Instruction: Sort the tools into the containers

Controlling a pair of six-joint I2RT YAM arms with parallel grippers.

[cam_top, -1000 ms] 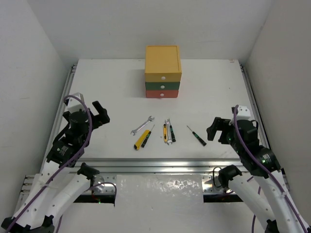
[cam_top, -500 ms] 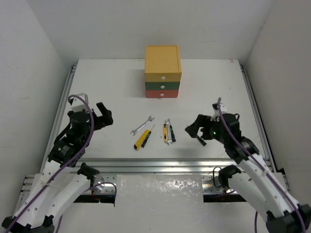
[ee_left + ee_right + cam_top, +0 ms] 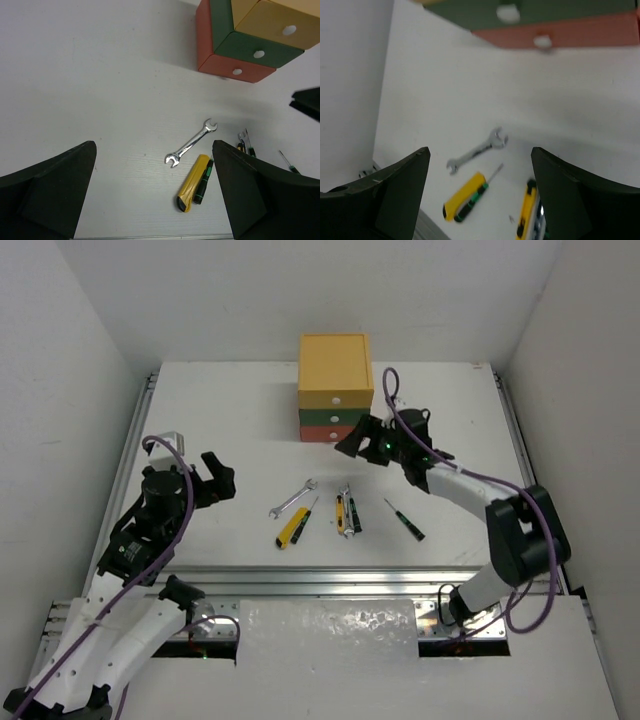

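The chest (image 3: 335, 360) stands at the back middle with its yellow (image 3: 336, 398), green (image 3: 335, 418) and red-orange (image 3: 322, 434) drawers all shut. In front lie a silver wrench (image 3: 293, 497), a yellow-black utility knife (image 3: 292, 528) next to a green-black screwdriver (image 3: 307, 515), a cluster with a small yellow-black utility knife and a second wrench (image 3: 348, 498), and a black screwdriver (image 3: 405, 519). My right gripper (image 3: 352, 437) is open and empty, just in front of the red-orange drawer (image 3: 580, 35). My left gripper (image 3: 213, 478) is open and empty, left of the tools.
The left wrist view shows the wrench (image 3: 191, 149) and knife (image 3: 191, 182) between my open fingers, with the chest (image 3: 215, 45) beyond. A metal rail (image 3: 330, 580) runs along the table's front edge. White walls close in the sides and back.
My right arm has swung from the front right, over the black screwdriver, up to the front of the chest. My left gripper has moved slightly forward and right.
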